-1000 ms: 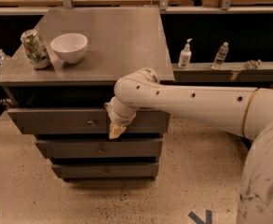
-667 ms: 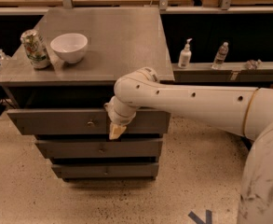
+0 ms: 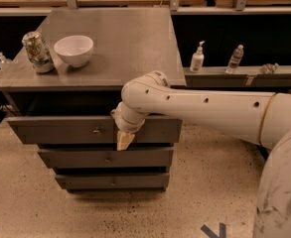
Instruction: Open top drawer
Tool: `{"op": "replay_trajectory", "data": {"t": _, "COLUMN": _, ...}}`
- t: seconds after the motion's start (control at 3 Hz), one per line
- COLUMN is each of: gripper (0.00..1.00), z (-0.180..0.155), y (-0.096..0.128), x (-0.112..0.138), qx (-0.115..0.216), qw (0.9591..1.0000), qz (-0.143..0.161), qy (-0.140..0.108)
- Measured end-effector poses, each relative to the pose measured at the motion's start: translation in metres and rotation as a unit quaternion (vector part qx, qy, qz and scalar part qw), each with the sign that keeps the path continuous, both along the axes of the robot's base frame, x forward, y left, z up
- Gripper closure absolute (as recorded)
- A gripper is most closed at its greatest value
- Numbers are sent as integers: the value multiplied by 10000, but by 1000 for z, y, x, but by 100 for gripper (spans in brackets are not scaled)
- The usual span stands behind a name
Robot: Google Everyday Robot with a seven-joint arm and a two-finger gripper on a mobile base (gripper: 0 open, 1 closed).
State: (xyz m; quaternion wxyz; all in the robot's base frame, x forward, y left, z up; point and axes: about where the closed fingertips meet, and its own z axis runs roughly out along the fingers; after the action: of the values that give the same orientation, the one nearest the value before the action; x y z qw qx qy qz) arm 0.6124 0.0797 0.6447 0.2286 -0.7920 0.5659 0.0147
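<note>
The top drawer [image 3: 60, 130] is the widest grey drawer front, just under the grey cabinet top, and it stands pulled out past the two drawers below. Its small round metal knob [image 3: 96, 131] sits at the centre of the front. My gripper [image 3: 123, 140] hangs at the end of the white arm [image 3: 199, 105], pointing down in front of the drawer front, a little right of the knob and apart from it. Its tan fingertip [image 3: 124, 141] shows below the wrist.
On the cabinet top [image 3: 130, 43] stand a white bowl [image 3: 73, 50] and a can [image 3: 36, 51] at the left. A mid-sized drawer [image 3: 105, 157] and the smallest drawer [image 3: 112, 181] lie below. A pump bottle [image 3: 197, 57] and a water bottle [image 3: 235, 59] stand on the right shelf.
</note>
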Motion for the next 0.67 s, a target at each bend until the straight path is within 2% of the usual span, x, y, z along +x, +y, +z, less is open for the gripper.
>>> {"op": "replay_trajectory", "data": {"t": 0.33, "gripper": 17, "z": 0, "y": 0, "x": 0, "qx": 1, "qw": 10000, "qz": 0, "qy": 0}}
{"op": "replay_trajectory", "data": {"t": 0.67, "gripper": 15, "z": 0, "y": 0, "x": 0, "qx": 1, "qw": 10000, "qz": 0, "qy": 0}}
